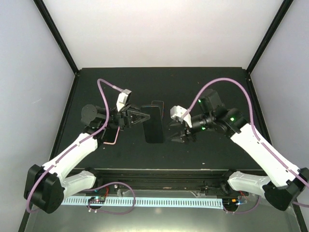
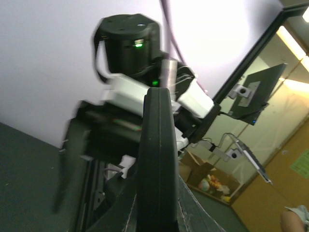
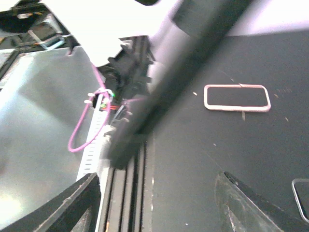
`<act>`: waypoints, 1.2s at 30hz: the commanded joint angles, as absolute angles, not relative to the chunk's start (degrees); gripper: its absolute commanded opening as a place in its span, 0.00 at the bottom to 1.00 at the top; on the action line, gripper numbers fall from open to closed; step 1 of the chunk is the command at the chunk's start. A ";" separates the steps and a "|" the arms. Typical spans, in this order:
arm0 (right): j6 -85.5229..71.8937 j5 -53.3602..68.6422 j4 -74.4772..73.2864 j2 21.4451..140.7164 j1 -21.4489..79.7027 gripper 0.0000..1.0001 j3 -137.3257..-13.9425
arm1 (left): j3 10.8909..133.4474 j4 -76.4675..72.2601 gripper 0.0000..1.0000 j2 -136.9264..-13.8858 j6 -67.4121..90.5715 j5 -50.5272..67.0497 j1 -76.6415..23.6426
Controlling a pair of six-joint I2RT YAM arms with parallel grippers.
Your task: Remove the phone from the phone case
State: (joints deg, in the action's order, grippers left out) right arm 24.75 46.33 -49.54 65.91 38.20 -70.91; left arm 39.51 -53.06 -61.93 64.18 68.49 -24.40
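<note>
**Phone pinned by one edge, open pincer waits at the other**

The dark phone sits over the middle of the black tabletop, broad face up, its long axis running near to far. The left pincer, rolled onto its side, is clamped on the far half of the phone's left long edge. The left wrist view shows the slab edge-on between the fingers. The phone appears to be raised off the tabletop rather than lying on it, though the top view does not settle this.

The right pincer stands just right of the phone, level with its near half. Its jaws are parted and hold nothing, and they point left at the free long edge. In the right wrist view the phone is only a blurred dark bar close to the fingertips.

A pink frame lies empty on the tabletop to the left, near the left arm. A thin clear frame lies just beyond the phone's far end. Both look like bumper cases. Whether any case wraps the held slab cannot be told.

The coming move likely turns on one relation: the free edge lies directly left of the right pincer and square across its reach. The right arm is the only free one, and its jaws would have to close over a thin, level edge.
</note>
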 commanded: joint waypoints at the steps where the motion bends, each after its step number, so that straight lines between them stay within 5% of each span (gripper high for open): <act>1: 31.79 57.13 -55.96 63.81 38.16 0.65 -72.32 | 42.49 -40.76 0.02 -58.84 51.69 63.84 -24.43; 15: 24.18 50.11 -49.57 68.07 38.14 0.47 -71.54 | 40.87 -50.21 0.02 -60.49 59.16 65.57 -24.52; 36: 17.70 35.76 -43.96 70.71 38.06 0.36 -72.22 | 40.25 -57.26 0.01 -62.21 64.74 68.32 -24.96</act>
State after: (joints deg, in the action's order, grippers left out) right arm 20.99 44.86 -50.19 68.66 38.48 -71.50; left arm 39.22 -51.13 -63.00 61.12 67.07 -23.86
